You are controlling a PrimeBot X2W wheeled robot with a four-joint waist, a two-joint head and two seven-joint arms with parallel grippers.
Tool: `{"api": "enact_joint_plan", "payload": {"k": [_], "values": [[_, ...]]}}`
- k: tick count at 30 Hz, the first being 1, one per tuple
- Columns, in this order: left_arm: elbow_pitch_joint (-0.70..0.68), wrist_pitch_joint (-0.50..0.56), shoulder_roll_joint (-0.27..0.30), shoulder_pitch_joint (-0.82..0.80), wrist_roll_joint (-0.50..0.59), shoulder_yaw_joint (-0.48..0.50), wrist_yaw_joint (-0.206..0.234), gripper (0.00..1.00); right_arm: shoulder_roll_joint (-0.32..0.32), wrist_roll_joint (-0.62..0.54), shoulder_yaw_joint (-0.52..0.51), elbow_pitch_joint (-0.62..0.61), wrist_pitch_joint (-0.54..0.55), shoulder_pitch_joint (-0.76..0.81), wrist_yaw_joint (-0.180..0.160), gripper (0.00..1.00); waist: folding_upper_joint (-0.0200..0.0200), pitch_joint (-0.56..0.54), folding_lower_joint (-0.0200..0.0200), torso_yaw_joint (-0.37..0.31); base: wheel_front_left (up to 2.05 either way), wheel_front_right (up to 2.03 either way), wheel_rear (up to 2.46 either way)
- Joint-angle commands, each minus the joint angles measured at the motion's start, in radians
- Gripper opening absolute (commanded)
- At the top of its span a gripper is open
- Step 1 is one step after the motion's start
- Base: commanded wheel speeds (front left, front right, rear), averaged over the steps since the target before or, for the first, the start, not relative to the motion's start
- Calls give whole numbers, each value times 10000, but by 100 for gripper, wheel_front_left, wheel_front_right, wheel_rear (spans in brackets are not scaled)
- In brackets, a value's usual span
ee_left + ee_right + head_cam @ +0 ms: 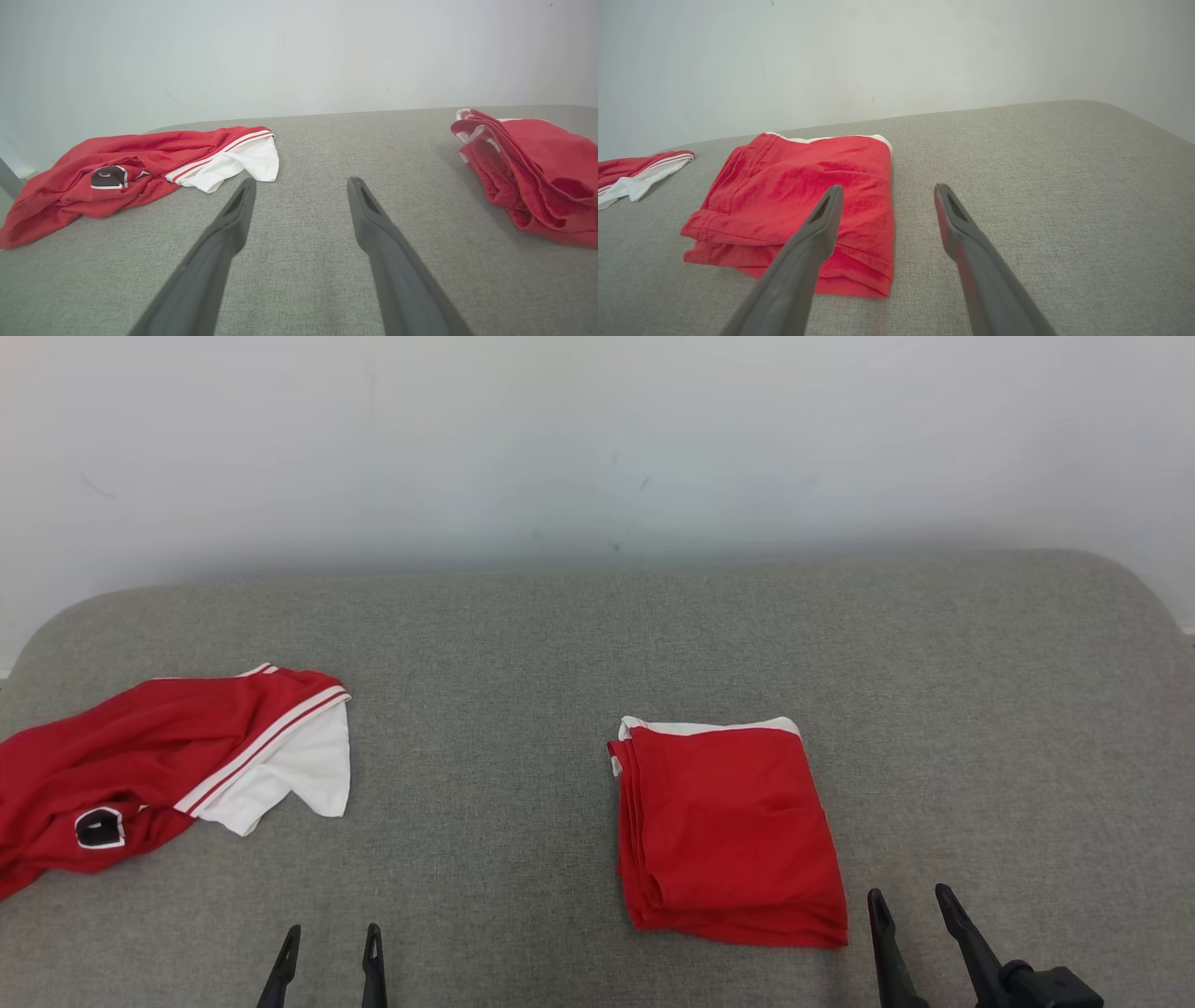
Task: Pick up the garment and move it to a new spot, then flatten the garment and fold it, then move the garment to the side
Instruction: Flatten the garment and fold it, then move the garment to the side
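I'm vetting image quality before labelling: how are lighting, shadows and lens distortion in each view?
Head view: soft, even light, faint shadows beside the folded garment and the crumpled garment, no glare. Left wrist view: wide-angle stretch makes the left gripper loom large. Right wrist view: same stretch on the right gripper; weave of the grey cushion looks sharp.

A grey upholstered surface (523,635) is bearing a folded red garment (733,831) right of centre, a crumpled red-and-white garment (140,756) lying at its left edge.

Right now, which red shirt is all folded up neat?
The folded red garment near the right gripper, a tidy stacked rectangle. The other garment, far left, lies crumpled with a white sleeve spread out.
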Motion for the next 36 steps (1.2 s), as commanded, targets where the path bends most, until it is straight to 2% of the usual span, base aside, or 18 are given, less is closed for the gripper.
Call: {"api": "enact_joint_plan", "payload": {"k": [1, 8, 14, 17, 25, 30, 36], "values": [[27, -32, -1, 80, 22, 30, 8, 100, 29, -65, -18, -9, -4, 117, -20, 100, 0, -11, 0, 13, 0, 0, 0], [68, -32, -1, 36, 33, -34, -61, 100, 65, -74, -36, 37, -4, -120, -18, 100, 0, -40, 0, 187, 0, 0, 0], [53, -32, -1, 57, 1, -150, -79, 100, -305, -83, 142, 420, -3, -938, -20, 100, 0, 20, 0, 454, 0, 0, 0], [68, -32, -2, 40, -14, -218, -90, 100, -540, -117, 219, 1212, -3, -1651, -20, 100, 0, 138, 0, 616, 0, 0, 0], [116, -32, -2, -355, -57, -426, -70, 100, -979, 167, 502, 4328, -4, -3737, -20, 100, 0, 738, 0, 1125, 0, 0, 0], [131, -32, -1, -537, -89, -522, -26, 100, -1006, 498, 911, 5857, -4, -4599, -20, 100, 0, 987, 0, 1298, 0, 0, 0], [138, -32, -1, -617, -102, -634, 52, 100, -856, 992, 1348, 7034, -1, -5099, -20, 100, 0, 1045, 0, 1315, 0, 0, 0]]}}
